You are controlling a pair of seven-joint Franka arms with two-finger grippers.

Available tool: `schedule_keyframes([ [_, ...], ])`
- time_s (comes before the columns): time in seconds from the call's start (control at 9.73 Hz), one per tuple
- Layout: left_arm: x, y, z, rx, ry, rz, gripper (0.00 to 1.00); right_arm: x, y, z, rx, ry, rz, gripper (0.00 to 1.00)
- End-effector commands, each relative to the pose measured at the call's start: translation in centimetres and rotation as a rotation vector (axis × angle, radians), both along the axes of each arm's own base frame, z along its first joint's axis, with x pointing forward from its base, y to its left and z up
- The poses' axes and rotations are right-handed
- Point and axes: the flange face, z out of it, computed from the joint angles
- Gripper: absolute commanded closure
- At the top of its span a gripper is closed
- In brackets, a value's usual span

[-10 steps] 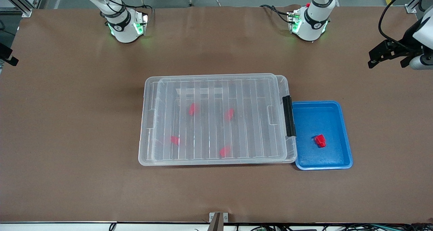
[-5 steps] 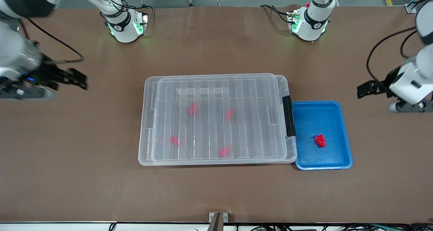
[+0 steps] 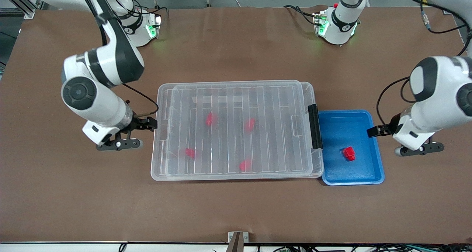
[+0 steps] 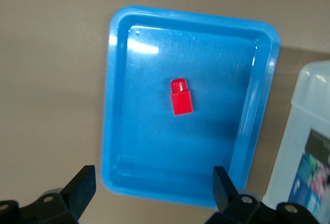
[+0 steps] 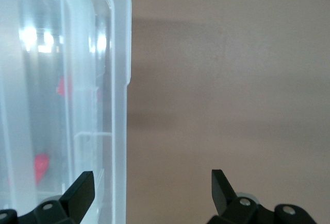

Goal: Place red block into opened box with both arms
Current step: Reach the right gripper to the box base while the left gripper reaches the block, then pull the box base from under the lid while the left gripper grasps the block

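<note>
Both arms are reaching out from their bases and bent down toward the table. The left gripper (image 3: 373,131) hangs low at the left arm's end, fingers (image 4: 82,185) spread wide — nothing between them. Right gripper (image 3: 150,123) is the same deal at the right arm's end, wrist angled down, fingers (image 5: 81,189) wide apart and holding nothing.

A bright red block (image 3: 348,153) in a blue tray (image 3: 372,176); clear ribbed box (image 3: 236,130), black latch (image 3: 314,126).

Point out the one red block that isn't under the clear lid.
The red block lying in the blue tray; the other four show through the box's ribbed lid.
</note>
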Motion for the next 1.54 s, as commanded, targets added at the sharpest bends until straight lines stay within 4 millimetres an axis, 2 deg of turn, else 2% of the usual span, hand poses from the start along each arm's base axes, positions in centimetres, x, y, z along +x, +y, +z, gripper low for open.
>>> schedule_keyframes([
  [0.0, 1.2, -0.7, -7.2, 0.002, 0.010, 0.031, 0.00, -0.3, 0.1, -3.6, -0.002, -0.014, -0.001, 0.00],
  [0.1, 1.5, -0.7, -9.9, -0.006, 0.009, 0.038, 0.00, -0.4, 0.0, -3.9, 0.000, -0.012, -0.001, 0.00],
  [0.31, 1.9, -0.6, -13.4, -0.018, -0.006, 0.043, 0.02, -0.4, 0.4, -4.7, 0.008, -0.011, 0.008, 0.00],
  [0.51, 2.2, -0.8, -16.4, -0.028, -0.028, 0.043, 0.14, -0.2, -0.2, -5.2, 0.002, -0.007, 0.029, 0.00],
  [0.72, 2.6, -1.2, -18.7, -0.040, -0.073, 0.038, 0.24, 0.6, -3.6, -5.3, 0.003, 0.007, 0.086, 0.00],
  [0.82, 2.4, -1.2, -19.4, -0.042, -0.067, 0.039, 0.30, 0.7, -4.3, -5.4, 0.002, 0.013, 0.085, 0.00],
  [0.93, 2.2, -1.3, -19.7, -0.041, -0.060, 0.039, 0.39, 0.7, -5.3, -5.4, -0.003, 0.026, 0.089, 0.00],
  [1.03, 2.0, -1.2, -19.9, -0.041, -0.054, 0.040, 0.54, 0.8, -6.6, -5.2, -0.004, 0.035, 0.106, 0.00],
  [1.23, 1.8, -0.5, -19.5, -0.036, -0.042, 0.054, 0.94, 1.1, -10.3, -4.8, -0.005, 0.068, 0.119, 0.00],
  [1.34, 1.9, -0.2, -17.7, -0.029, -0.034, 0.056, 1.00, 1.1, -11.7, -4.6, -0.007, 0.088, 0.134, 0.00],
  [1.44, 2.0, -0.5, -14.0, -0.017, -0.018, 0.048, 1.00, 1.3, -13.5, -4.3, -0.003, 0.103, 0.147, 0.00],
])
